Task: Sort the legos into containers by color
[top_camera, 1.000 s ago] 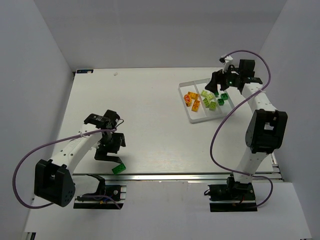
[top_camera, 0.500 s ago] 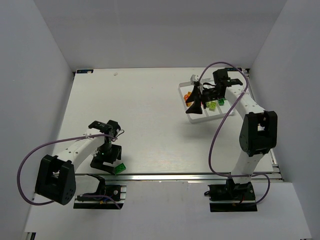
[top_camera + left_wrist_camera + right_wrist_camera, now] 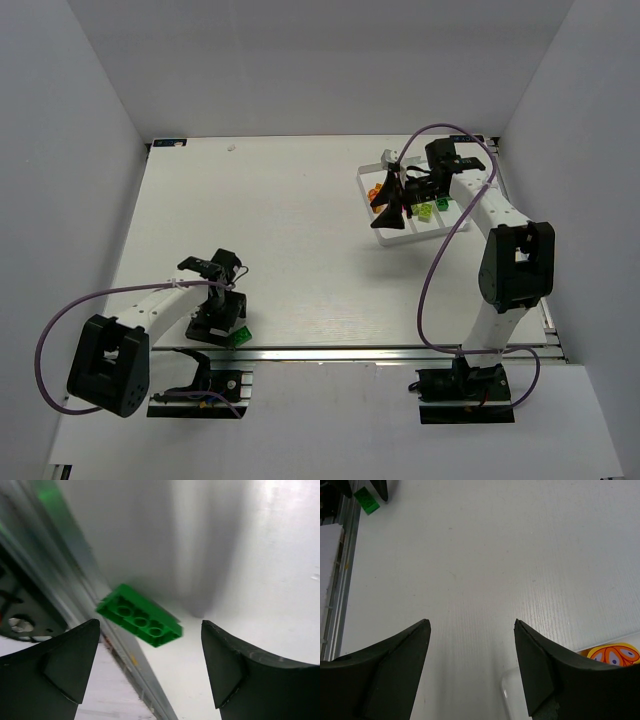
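Green lego (image 3: 139,622) | long axis askew to table (image 3: 300,260) edge | left end effector (image 3: 150,623) spread astride it | right end effector (image 3: 471,622) spread

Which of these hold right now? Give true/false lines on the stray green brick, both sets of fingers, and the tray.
1. A green brick lies at the near edge of the table, outside the tray. True.
2. The left fingers are shut on that brick. False: they are open, one on each side of it, and the left wrist view shows a gap on both sides.
3. The right fingers carry an orange brick. False: they are open with nothing between them, hanging over the tray's left part.
4. Yellow-green bricks lie in the tray. True.
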`<state>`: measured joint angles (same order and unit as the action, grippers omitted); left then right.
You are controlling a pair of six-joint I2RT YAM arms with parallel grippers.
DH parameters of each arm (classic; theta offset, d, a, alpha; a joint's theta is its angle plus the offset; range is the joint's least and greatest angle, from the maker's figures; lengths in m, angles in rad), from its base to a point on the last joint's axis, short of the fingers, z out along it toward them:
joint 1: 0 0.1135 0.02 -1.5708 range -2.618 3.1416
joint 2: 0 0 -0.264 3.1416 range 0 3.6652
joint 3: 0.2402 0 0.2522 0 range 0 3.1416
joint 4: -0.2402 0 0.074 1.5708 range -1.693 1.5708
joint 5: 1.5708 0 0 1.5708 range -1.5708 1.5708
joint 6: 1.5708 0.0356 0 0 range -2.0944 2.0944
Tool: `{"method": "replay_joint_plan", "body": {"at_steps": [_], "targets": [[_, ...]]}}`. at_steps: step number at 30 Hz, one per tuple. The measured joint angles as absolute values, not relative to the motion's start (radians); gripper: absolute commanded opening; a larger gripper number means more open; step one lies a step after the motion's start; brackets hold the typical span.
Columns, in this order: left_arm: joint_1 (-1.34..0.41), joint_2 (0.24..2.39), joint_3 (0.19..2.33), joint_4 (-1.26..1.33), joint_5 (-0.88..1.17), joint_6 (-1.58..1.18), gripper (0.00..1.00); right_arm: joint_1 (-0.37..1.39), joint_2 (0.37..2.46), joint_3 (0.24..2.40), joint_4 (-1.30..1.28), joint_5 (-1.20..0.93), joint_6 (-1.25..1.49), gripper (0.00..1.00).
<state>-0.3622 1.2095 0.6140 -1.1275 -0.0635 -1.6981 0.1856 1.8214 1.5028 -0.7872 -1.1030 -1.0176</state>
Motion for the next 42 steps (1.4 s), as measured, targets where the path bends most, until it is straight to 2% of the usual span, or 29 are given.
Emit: {"method": "replay_joint_plan", "body": {"at_steps": [16, 18, 19, 20, 23, 30, 33, 34, 35, 36, 37, 38, 40, 42], "targets": [[-0.377, 1.206, 0.569, -0.983, -0.067, -1.698, 0.89, 0.179, 1.824, 1.525, -0.802, -1.098, -0.993, 0.73], [-0.377, 1.204, 0.564, -0.974, -0.067, -1.698, 0.84, 0.178, 1.826, 1.534, -0.809, -1.098, -0.991, 0.73], [-0.377, 1.205, 0.564, -0.970, -0.067, -1.698, 0.81, 0.177, 1.828, 1.538, -0.811, -1.097, -0.990, 0.73], [-0.377, 1.207, 0.564, -0.965, -0.068, -1.698, 0.72, 0.177, 1.830, 1.541, -0.813, -1.096, -0.989, 0.73], [-0.377, 1.214, 0.567, -0.956, -0.068, -1.696, 0.63, 0.176, 1.835, 1.545, -0.814, -1.093, -0.987, 0.74], [-0.377, 1.252, 0.590, -0.936, -0.071, -1.681, 0.54, 0.175, 1.839, 1.545, -0.822, -1.075, -0.987, 0.73], [-0.377, 1.269, 0.604, -0.926, -0.077, -1.657, 0.40, 0.171, 1.839, 1.545, -0.831, -1.071, -0.992, 0.74], [-0.377, 1.273, 0.611, -0.917, -0.079, -1.637, 0.30, 0.171, 1.839, 1.545, -0.836, -1.071, -0.995, 0.76], [-0.377, 1.275, 0.619, -0.900, -0.086, -1.615, 0.26, 0.171, 1.839, 1.545, -0.842, -1.070, -1.000, 0.78], [-0.377, 1.276, 0.627, -0.880, -0.090, -1.588, 0.25, 0.171, 1.839, 1.545, -0.849, -1.070, -1.006, 0.80], [-0.377, 1.276, 0.637, -0.857, -0.090, -1.556, 0.20, 0.172, 1.839, 1.545, -0.860, -1.070, -1.011, 0.89], [-0.377, 1.276, 0.650, -0.823, -0.091, -1.520, 0.11, 0.174, 1.839, 1.545, -0.874, -1.071, -1.019, 0.89], [-0.377, 1.274, 0.672, -0.721, -0.075, -1.442, 0.04, 0.181, 1.839, 1.545, -0.904, -1.074, -1.039, 0.89], [-0.377, 1.269, 0.682, -0.591, -0.041, -1.369, 0.03, 0.201, 1.839, 1.545, -0.942, -1.082, -1.049, 0.89]]}}
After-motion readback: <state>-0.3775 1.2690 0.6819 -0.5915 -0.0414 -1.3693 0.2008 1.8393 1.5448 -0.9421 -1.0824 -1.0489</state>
